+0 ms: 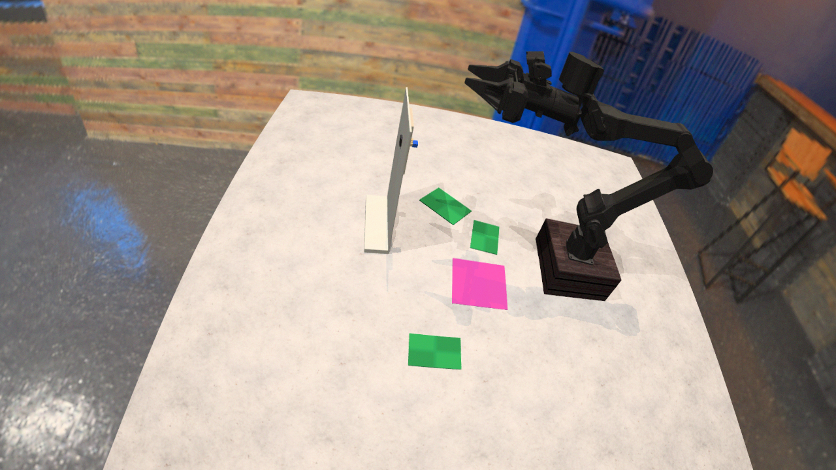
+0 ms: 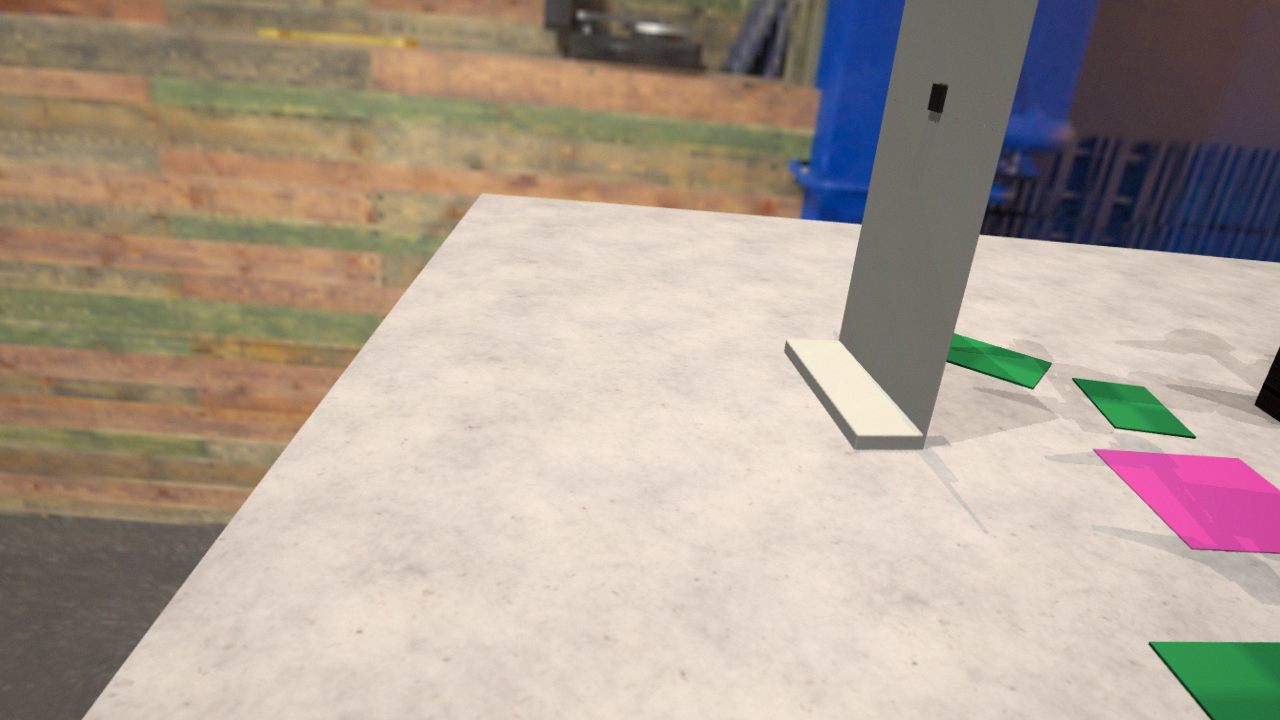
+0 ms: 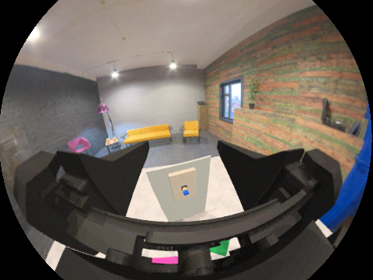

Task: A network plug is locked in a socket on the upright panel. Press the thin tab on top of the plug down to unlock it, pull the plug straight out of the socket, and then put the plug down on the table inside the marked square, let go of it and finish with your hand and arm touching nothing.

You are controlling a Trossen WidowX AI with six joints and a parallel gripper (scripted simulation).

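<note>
- The gripper (image 1: 480,81) sits in the upper right of the top view, high above the table (image 1: 292,350), with its two dark fingers (image 1: 484,71) spread nearly as wide as they go and nothing between them.
- In the wrist view the same fingers frame the centre of the picture from left and right, and the gap between them looks straight at the panel (image 3: 179,194).
- The plug (image 1: 414,143) lies to the lower left of the fingertips in the top view, well apart from them. It is locked in the socket on the panel face that is turned toward the arm.
- Its long axis, as far as can be judged, runs level and square to the panel, pointing roughly back at the gripper. So the approach looks like a forward and downward reach along that line.
- The plug shows only as a small blue block, with a dark spot above it in the wrist view; the thin tab is too small to make out.
- In the exterior view only the panel's grey back face and a small dark opening (image 2: 937,97) show.
- The pink square (image 1: 479,283) lies on the table at centre frame in the top view, between the panel's foot and the arm's base (image 1: 578,266), with three green patches (image 1: 484,236) around it.
</note>
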